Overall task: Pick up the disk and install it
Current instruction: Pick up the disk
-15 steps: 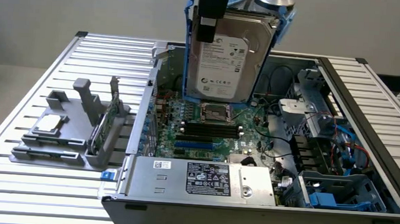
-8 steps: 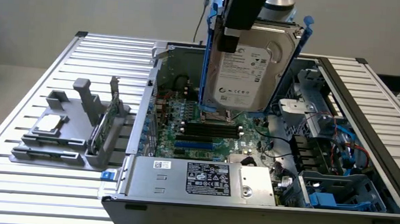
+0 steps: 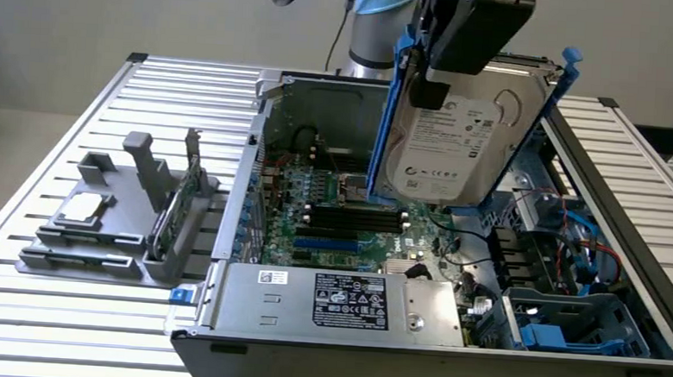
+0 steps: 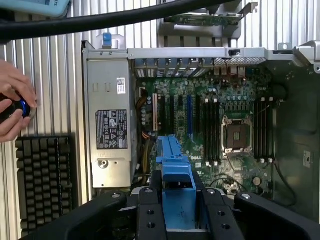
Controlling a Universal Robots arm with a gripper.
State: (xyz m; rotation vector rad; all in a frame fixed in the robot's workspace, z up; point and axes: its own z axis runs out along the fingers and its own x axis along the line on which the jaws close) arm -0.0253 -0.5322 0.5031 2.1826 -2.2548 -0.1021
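Note:
The disk (image 3: 466, 135) is a silver-grey hard drive with a white label and blue rails. It hangs upright in the air over the open computer case (image 3: 246, 149), above the motherboard (image 3: 347, 215). My gripper (image 3: 441, 73) is shut on the disk's upper edge from above. In the wrist view the black fingers (image 4: 150, 210) clamp a blue rail of the disk (image 4: 175, 170), with my gripper (image 4: 177, 212) looking straight down onto the motherboard (image 4: 220, 130).
A power supply (image 3: 343, 303) fills the case's near end, and a drive bay with blue plastic parts (image 3: 560, 325) sits at the exterior view's right. A grey fixture (image 3: 104, 228) holds a chip and a green card. A hand (image 4: 12, 107) rests beside a keyboard (image 4: 45, 180).

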